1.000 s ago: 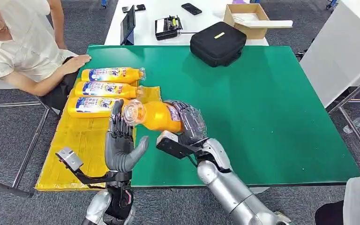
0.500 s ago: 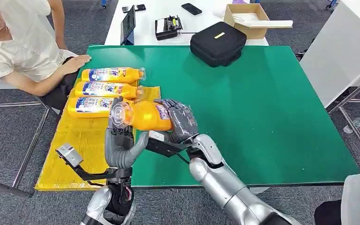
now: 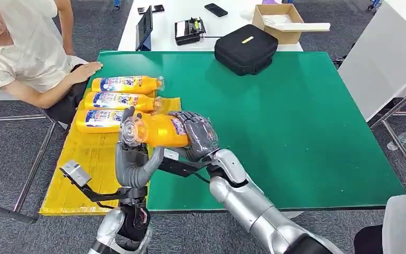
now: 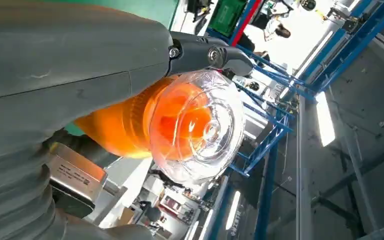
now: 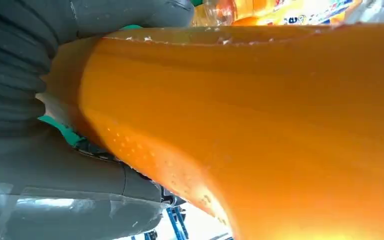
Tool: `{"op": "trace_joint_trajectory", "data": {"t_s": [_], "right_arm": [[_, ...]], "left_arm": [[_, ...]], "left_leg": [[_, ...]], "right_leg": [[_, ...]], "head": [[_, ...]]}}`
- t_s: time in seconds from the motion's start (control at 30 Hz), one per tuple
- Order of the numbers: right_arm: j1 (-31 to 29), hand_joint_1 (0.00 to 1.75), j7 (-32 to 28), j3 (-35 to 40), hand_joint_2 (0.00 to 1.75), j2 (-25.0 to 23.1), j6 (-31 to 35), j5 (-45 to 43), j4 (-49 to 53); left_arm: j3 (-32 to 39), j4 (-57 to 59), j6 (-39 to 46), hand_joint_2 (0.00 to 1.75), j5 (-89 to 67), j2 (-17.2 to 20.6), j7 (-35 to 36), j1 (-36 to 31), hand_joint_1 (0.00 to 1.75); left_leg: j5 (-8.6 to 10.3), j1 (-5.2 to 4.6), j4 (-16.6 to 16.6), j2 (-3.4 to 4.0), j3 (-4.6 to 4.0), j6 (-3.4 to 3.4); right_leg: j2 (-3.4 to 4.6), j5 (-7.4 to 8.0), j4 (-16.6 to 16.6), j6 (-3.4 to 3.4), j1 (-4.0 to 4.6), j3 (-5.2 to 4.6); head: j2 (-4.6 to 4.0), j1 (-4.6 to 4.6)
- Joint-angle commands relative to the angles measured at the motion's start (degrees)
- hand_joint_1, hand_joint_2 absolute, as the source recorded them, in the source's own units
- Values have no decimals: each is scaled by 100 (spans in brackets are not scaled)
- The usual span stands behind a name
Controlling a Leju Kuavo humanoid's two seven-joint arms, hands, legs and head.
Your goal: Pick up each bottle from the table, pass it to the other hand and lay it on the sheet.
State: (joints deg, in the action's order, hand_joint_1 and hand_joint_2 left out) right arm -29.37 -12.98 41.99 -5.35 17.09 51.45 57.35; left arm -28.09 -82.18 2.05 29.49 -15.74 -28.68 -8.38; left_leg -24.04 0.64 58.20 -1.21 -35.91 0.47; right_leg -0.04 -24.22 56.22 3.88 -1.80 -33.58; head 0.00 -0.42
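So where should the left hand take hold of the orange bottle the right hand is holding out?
Probably the free cap end of the orange bottle. The right hand wraps its labelled end, and the clear cap points at the left hand, which waits below with fingers apart. Close around from underneath.
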Motion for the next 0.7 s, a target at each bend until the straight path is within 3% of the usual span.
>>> {"op": "trace_joint_trajectory", "data": {"t_s": [0.03, 0.7], "right_arm": [[-346, 175, 82, 520, 175, 42, 129, 226, -498], [-346, 175, 82, 520, 175, 42, 129, 226, -498]], "left_arm": [[-81, 276, -158, 175, 150, -12, 87, -337, 0], [-81, 276, -158, 175, 150, -12, 87, -337, 0]], "left_leg": [[-8, 4, 3, 8, 22, 1], [-4, 1, 0, 4, 11, 1]], "right_leg": [[-2, -6, -2, -21, 8, 25], [-2, -3, -1, -13, 3, 13]], "head": [[0, 0], [0, 0]]}}
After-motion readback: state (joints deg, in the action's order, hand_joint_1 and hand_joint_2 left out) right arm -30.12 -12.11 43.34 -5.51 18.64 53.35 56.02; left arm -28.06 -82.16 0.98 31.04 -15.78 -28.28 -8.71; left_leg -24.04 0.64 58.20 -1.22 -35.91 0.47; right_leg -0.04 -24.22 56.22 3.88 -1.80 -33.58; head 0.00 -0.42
